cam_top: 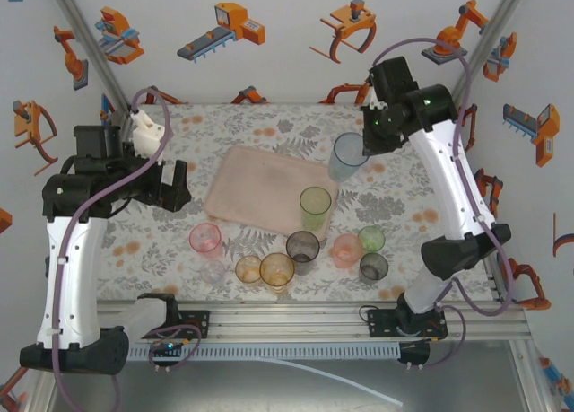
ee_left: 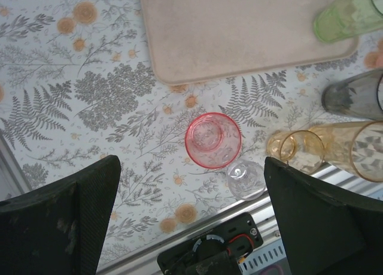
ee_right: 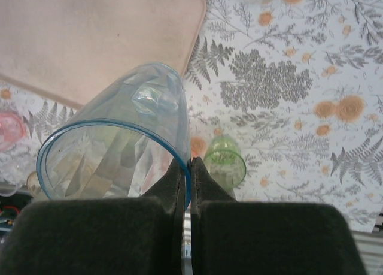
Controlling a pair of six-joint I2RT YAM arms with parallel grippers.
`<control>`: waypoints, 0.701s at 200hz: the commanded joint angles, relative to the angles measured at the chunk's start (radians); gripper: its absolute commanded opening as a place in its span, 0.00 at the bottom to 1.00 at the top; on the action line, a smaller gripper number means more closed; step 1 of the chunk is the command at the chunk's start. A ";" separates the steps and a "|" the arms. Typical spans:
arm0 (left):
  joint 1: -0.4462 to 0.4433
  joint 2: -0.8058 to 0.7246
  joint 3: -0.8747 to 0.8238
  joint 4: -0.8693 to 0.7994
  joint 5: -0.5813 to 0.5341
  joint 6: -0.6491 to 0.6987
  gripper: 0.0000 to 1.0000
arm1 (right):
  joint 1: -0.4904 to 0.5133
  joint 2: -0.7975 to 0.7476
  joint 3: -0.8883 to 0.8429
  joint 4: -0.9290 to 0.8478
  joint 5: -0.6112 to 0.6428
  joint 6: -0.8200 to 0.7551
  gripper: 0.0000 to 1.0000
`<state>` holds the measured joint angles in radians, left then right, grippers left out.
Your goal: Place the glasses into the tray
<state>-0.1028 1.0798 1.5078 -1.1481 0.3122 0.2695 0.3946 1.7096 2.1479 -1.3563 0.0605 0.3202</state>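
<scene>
The right arm is raised from its base at the near right and bent inward over the table, so that the right gripper (ee_right: 187, 162) is carried by the far right corner of the tray (cam_top: 260, 192). Its jaws are drawn narrowly together on the rim of a blue tumbler (cam_top: 346, 156), whose wall is pinched between the two fingers. The tumbler's base does not touch the tray. The left arm is folded over the left side of the table. The left gripper (ee_left: 191, 167) is pointed downward with its jaws spread wide, and nothing is held between them.

The table is covered by a cloth (cam_top: 404, 197) printed with grey ferns and orange flowers. An aluminium rail (cam_top: 296, 318) is fixed along the near edge, and the space is enclosed by white walls (cam_top: 269, 62) printed with orange robot figures.

The pale pink tray is laid at an angle in the middle of the cloth. A tall green tumbler (cam_top: 315, 207) is stood at its near right corner. Most of the remaining glasses are grouped on the cloth between tray and rail: a pink tumbler (ee_left: 213, 140), a small clear tumbler (ee_left: 245, 179) just beside it, two amber tumblers (cam_top: 263, 269), a smoky grey tumbler (cam_top: 302, 247), a salmon tumbler (cam_top: 345, 249), a short green tumbler (cam_top: 371, 240) and a short dark tumbler (cam_top: 374, 267). In the left wrist view the pink tumbler is seen below the open jaws, between the two fingers and apart from both.
</scene>
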 commanded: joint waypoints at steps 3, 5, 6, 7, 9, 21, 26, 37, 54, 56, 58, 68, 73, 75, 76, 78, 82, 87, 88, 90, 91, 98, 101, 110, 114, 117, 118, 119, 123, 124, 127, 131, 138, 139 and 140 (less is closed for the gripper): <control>-0.009 -0.015 0.017 -0.053 0.127 0.059 0.97 | -0.005 0.042 -0.002 0.095 0.015 -0.018 0.01; -0.009 -0.015 0.016 -0.053 0.132 0.058 0.97 | -0.005 0.046 -0.003 0.096 0.015 -0.018 0.01; -0.009 -0.015 0.016 -0.053 0.135 0.058 0.97 | -0.005 0.047 -0.002 0.097 0.015 -0.017 0.01; -0.009 -0.016 0.016 -0.053 0.137 0.059 0.97 | -0.004 0.049 -0.003 0.098 0.015 -0.018 0.01; -0.010 -0.017 0.016 -0.053 0.141 0.059 0.97 | -0.004 0.052 -0.002 0.099 0.016 -0.017 0.01; -0.013 -0.014 0.019 -0.053 0.158 0.054 0.97 | -0.005 0.070 -0.010 0.109 0.015 -0.017 0.01; -0.014 -0.013 0.020 -0.052 0.159 0.050 0.97 | -0.005 0.075 -0.016 0.117 0.012 -0.018 0.01; -0.015 -0.008 0.020 -0.046 0.155 0.045 0.97 | -0.005 0.083 -0.033 0.134 0.010 -0.016 0.01; -0.015 -0.007 0.019 -0.030 0.151 0.032 0.97 | -0.004 0.088 -0.064 0.156 0.015 -0.016 0.01; -0.015 -0.007 0.017 -0.028 0.151 0.031 0.97 | -0.005 0.088 -0.067 0.158 0.015 -0.016 0.01; -0.015 -0.008 0.017 -0.026 0.151 0.029 0.97 | -0.004 0.090 -0.070 0.160 0.016 -0.015 0.01; -0.016 -0.013 0.018 -0.015 0.149 0.021 0.97 | -0.004 0.095 -0.082 0.166 0.019 -0.019 0.01; -0.016 -0.013 0.020 -0.012 0.149 0.018 0.97 | -0.004 0.097 -0.087 0.168 0.019 -0.020 0.01; -0.016 -0.014 0.020 -0.011 0.149 0.017 0.97 | -0.005 0.098 -0.089 0.169 0.019 -0.020 0.01; -0.015 -0.014 0.021 -0.010 0.149 0.016 0.97 | -0.004 0.100 -0.091 0.168 0.019 -0.020 0.01; -0.016 -0.014 0.023 -0.009 0.149 0.015 0.97 | -0.004 0.100 -0.094 0.170 0.019 -0.022 0.01; -0.016 -0.014 0.024 -0.007 0.149 0.012 0.97 | -0.005 0.103 -0.099 0.171 0.018 -0.024 0.01; -0.016 -0.014 0.026 -0.007 0.149 0.009 0.97 | -0.005 0.106 -0.106 0.173 0.018 -0.023 0.01; -0.016 -0.014 0.026 -0.006 0.149 0.008 0.97 | -0.005 0.106 -0.107 0.174 0.018 -0.023 0.01; -0.016 -0.013 0.027 -0.007 0.151 0.007 0.97 | -0.004 0.107 -0.111 0.175 0.018 -0.023 0.01; -0.016 -0.013 0.028 -0.007 0.151 0.006 0.97 | -0.004 0.108 -0.113 0.176 0.018 -0.024 0.01; -0.017 -0.011 0.029 -0.004 0.151 0.003 0.97 | -0.004 0.111 -0.124 0.182 0.016 -0.024 0.01; -0.017 -0.011 0.029 -0.004 0.151 0.001 0.97 | -0.005 0.112 -0.129 0.185 0.016 -0.025 0.01; -0.017 -0.010 0.029 -0.004 0.150 -0.003 0.97 | -0.005 0.113 -0.145 0.194 0.018 -0.025 0.01; -0.017 -0.011 0.029 -0.003 0.148 -0.005 0.97 | -0.005 0.114 -0.156 0.201 0.016 -0.024 0.01; -0.016 -0.010 0.029 -0.004 0.146 -0.006 0.97 | -0.005 0.113 -0.162 0.207 0.015 -0.025 0.01; -0.016 -0.010 0.029 -0.004 0.145 -0.006 0.97 | -0.005 0.114 -0.165 0.209 0.015 -0.025 0.01; -0.017 -0.011 0.028 -0.004 0.145 -0.007 0.97 | -0.005 0.114 -0.168 0.211 0.015 -0.025 0.01; -0.016 -0.011 0.026 -0.001 0.142 -0.009 0.97 | -0.004 0.114 -0.177 0.217 0.013 -0.024 0.01; -0.016 -0.011 0.026 -0.002 0.142 -0.009 0.97 | -0.004 0.113 -0.178 0.219 0.013 -0.024 0.01; -0.017 -0.011 0.025 -0.002 0.141 -0.011 0.97 | -0.005 0.115 -0.184 0.227 0.012 -0.024 0.01; -0.017 -0.011 0.024 -0.001 0.138 -0.013 0.97 | -0.004 0.114 -0.193 0.234 0.012 -0.023 0.01; -0.018 -0.012 0.022 -0.001 0.135 -0.015 0.97 | -0.005 0.114 -0.209 0.247 0.012 -0.021 0.01; -0.018 -0.013 0.022 0.000 0.134 -0.015 0.97 | -0.005 0.114 -0.211 0.248 0.012 -0.021 0.01; -0.018 -0.013 0.022 0.000 0.134 -0.016 0.97 | -0.005 0.114 -0.212 0.250 0.011 -0.020 0.01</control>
<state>-0.1173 1.0790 1.5112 -1.1614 0.4381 0.2768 0.3946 1.8194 1.9747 -1.1721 0.0681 0.3122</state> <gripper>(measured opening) 0.972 0.011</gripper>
